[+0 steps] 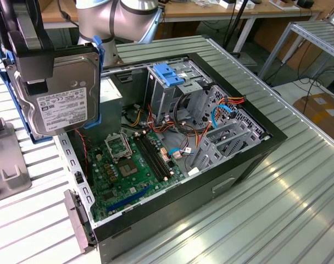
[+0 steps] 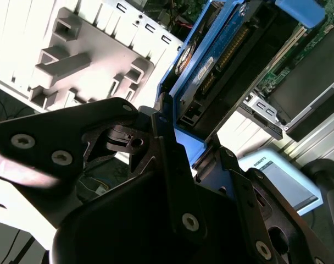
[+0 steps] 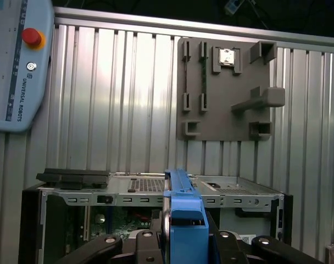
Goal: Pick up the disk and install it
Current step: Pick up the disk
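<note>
Disk (image 1: 68, 104) clamped upright in tool (image 1: 38, 82), clear above open case (image 1: 172, 217) rim.

A ribbed silver aluminium table (image 1: 277, 181) fills most of the exterior view, its long grooves running across from left to right. Soft overhead light leaves pale glare streaks along the slats. Beyond it, at the far edge, stands a light wooden workbench on white legs (image 1: 211, 10). On the exterior view's right is a second slatted metal table (image 1: 318, 34). Below it, a pale grey floor (image 1: 288, 82) carries loose black cables (image 1: 315, 82) and a brown cardboard box (image 1: 323, 113).
</note>
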Tool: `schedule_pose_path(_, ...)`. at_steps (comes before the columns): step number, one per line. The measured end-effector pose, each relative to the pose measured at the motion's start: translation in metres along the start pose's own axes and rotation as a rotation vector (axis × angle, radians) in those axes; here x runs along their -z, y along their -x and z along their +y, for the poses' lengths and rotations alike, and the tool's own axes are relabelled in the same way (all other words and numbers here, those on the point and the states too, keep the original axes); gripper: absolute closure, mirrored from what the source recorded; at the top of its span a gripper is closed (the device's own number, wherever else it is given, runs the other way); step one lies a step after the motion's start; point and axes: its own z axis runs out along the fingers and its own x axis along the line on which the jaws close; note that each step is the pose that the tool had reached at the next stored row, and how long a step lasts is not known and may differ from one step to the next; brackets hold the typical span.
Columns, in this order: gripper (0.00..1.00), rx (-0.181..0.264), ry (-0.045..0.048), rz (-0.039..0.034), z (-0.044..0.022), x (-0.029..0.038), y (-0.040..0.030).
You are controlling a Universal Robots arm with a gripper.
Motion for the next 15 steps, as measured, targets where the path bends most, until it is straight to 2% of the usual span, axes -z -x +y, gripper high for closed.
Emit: schedule_pose_path(15,0.63,0.0,0.0,0.0,-0.0122,0.0004,-0.0028)
